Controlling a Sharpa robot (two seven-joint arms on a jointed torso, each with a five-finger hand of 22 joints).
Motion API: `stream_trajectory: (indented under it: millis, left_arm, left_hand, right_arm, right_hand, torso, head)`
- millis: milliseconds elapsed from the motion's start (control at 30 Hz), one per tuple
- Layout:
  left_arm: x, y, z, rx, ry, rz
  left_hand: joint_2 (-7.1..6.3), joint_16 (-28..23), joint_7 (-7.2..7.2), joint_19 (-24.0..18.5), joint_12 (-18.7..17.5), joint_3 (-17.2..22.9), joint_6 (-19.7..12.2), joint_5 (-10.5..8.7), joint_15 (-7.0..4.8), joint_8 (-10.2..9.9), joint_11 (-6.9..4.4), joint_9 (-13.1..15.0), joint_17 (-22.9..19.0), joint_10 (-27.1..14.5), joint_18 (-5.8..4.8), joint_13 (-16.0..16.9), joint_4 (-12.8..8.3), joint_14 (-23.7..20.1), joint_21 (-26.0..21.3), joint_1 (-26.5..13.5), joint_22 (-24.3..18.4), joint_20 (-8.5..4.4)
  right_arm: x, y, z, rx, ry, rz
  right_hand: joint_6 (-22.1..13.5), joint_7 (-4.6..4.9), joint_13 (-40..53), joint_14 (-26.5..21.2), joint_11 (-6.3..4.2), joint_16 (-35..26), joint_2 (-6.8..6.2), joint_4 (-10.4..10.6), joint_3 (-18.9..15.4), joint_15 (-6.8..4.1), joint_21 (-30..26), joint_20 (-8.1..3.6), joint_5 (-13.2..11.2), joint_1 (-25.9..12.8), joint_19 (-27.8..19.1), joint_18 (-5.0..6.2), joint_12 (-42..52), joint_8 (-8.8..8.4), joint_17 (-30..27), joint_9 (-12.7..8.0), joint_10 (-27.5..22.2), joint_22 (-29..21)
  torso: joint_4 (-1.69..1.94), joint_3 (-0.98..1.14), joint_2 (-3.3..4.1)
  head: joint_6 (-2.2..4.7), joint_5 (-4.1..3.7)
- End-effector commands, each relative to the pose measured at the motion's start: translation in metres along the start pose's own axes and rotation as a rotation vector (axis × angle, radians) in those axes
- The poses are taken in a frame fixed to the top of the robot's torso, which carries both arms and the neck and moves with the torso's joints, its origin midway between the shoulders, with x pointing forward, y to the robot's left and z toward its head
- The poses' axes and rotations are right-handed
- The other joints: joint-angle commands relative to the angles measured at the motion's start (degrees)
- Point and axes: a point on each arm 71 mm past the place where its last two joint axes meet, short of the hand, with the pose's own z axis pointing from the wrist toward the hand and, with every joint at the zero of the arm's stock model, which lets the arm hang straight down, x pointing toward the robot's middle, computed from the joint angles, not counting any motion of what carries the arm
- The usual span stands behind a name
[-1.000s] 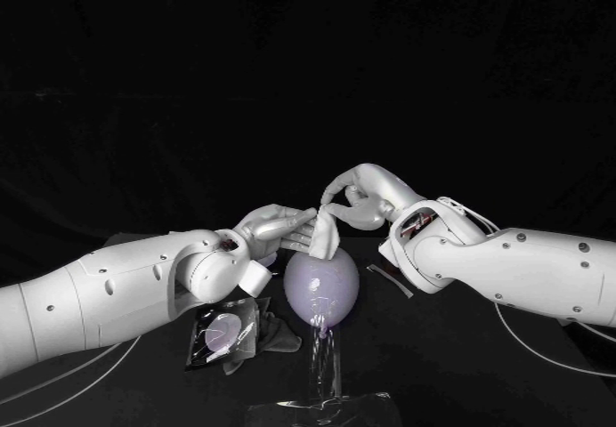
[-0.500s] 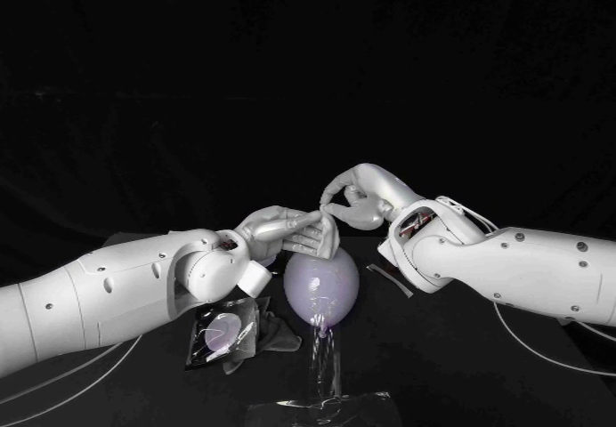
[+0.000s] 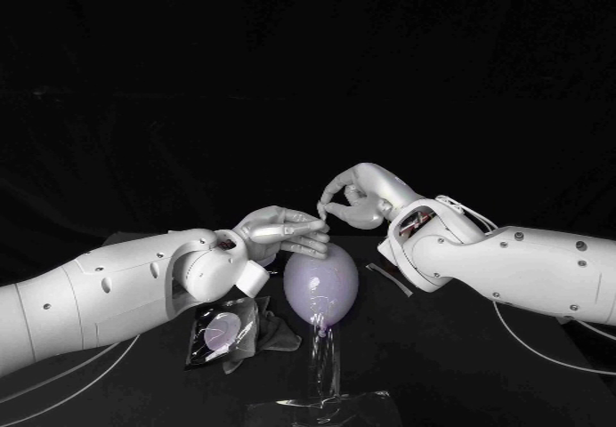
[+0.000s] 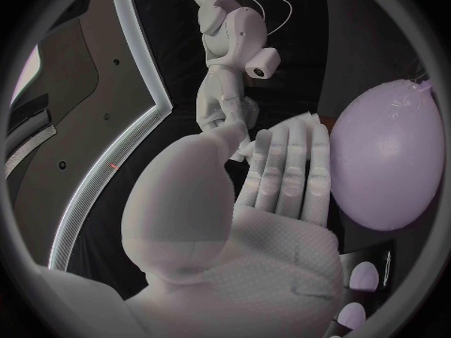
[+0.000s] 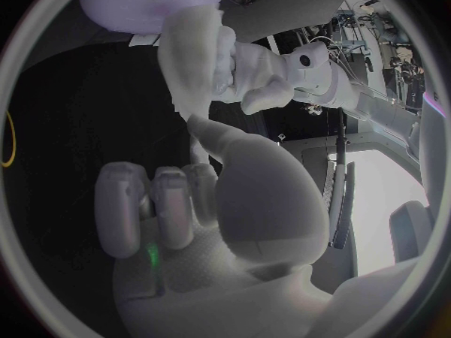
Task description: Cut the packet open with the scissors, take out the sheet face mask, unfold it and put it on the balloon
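now sheet face mask (image 5: 192,52) no longer hangs open between hands; drawn in behind left hand (image 3: 285,233), fingers straight and close together, just above balloon (image 3: 321,283). right hand (image 3: 353,200) curled at sheet's end, holding it. unfolding, draping still ahead.

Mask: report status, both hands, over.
Left hand is over balloon top. Right hand holds mask at edge. Packet aside.

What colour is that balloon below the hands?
The balloon is plain pale lilac; left wrist view shows it best.
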Motion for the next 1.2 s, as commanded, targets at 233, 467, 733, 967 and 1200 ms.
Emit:
stream_trajectory:
  millis: [233, 467, 733, 967, 1200]
  left_arm:
    - [0.000, 0.001, 0.001, -0.016, -0.020, 0.063]
    - [-0.005, 0.000, 0.000, -0.017, -0.075, 0.113]
    - [-0.015, -0.002, -0.010, 0.028, -0.114, 0.182]
    - [-0.028, -0.001, -0.034, 0.098, -0.138, 0.213]
    - [-0.049, -0.005, -0.057, 0.201, -0.237, 0.252]
  left_hand:
    - [-1.18, -0.24, 0.26, -0.30, -0.17, -1.45, -0.38, -0.07, 0.04, -0.03, 0.02, -0.03, 0.22, -0.27, 0.38, 0.03, -0.03, -0.10, -0.35, 0.04, 0.01, 0.29]
    - [-1.10, -0.24, 0.31, -0.26, -0.12, -2.00, -0.64, -0.05, 0.05, 0.07, 0.08, 0.04, 0.37, -0.51, 0.39, 0.05, -0.13, -0.10, -0.44, 0.48, 0.05, 0.31]
    - [0.00, -0.14, 0.24, -0.22, 0.22, -2.36, -1.11, -0.04, 0.16, 0.63, 0.10, 0.34, 0.69, -1.00, 0.41, 0.14, -0.78, -0.61, -0.57, 2.46, 0.17, 0.37]
    - [0.22, 2.13, -0.58, 1.79, 1.75, -2.77, -0.25, -0.02, -0.77, 1.24, -0.75, 0.42, 1.95, 0.36, 0.45, 0.61, -1.31, 1.10, 0.65, 3.72, 0.72, -0.48]
    - [0.21, 4.86, -0.83, 3.96, 3.35, -3.22, 0.34, -0.03, -1.60, 1.27, -1.38, 0.24, 3.62, 1.86, 0.47, 1.21, -1.65, 2.60, 2.20, 4.43, 1.40, -1.61]
  right_arm:
    - [0.001, 0.002, 0.000, -0.009, 0.010, -0.012]
    - [0.001, 0.004, -0.001, -0.013, 0.003, -0.009]
    - [-0.001, 0.004, -0.003, -0.018, -0.006, -0.007]
    - [-0.002, 0.004, -0.005, -0.016, -0.008, -0.007]
    - [-0.004, 0.002, -0.006, -0.014, -0.011, -0.009]
  right_hand:
    - [0.40, 0.19, 12.08, 6.09, -0.39, 0.20, 0.22, -0.05, 0.33, -0.29, 0.16, 0.02, 0.39, -0.34, 3.42, -0.43, 0.10, 0.23, 15.10, -0.05, 4.25, 13.43]
    - [0.36, 0.19, 12.11, 6.09, -0.39, 0.20, 0.23, -0.08, 0.40, -0.29, 0.17, 0.02, 0.40, -0.36, 3.42, -0.43, 0.16, 0.28, 15.10, 0.03, 4.27, 13.43]
    - [0.36, 0.19, 12.11, 6.09, -0.39, 0.20, 0.23, -0.08, 0.40, -0.29, 0.17, 0.02, 0.40, -0.36, 3.42, -0.43, 0.16, 0.28, 15.10, 0.03, 4.27, 13.43]
    - [0.36, 0.19, 12.11, 6.09, -0.39, 0.20, 0.23, -0.08, 0.40, -0.29, 0.17, 0.02, 0.40, -0.36, 3.42, -0.43, 0.16, 0.28, 15.10, 0.03, 4.27, 13.43]
    - [0.36, 0.19, 12.11, 6.09, -0.39, 0.20, 0.23, -0.08, 0.40, -0.29, 0.17, 0.02, 0.40, -0.36, 3.42, -0.43, 0.16, 0.28, 15.10, 0.03, 4.27, 13.43]
  torso:
    - [0.01, -0.01, -0.04]
    - [0.01, 0.00, -0.02]
    - [-0.04, 0.02, -0.01]
    - [0.03, 0.01, -0.03]
    - [0.04, -0.06, -0.07]
  head:
    - [-0.07, 0.07]
    - [0.05, 0.05]
    - [0.42, -0.17]
    - [0.56, -0.48]
    - [0.57, -0.67]
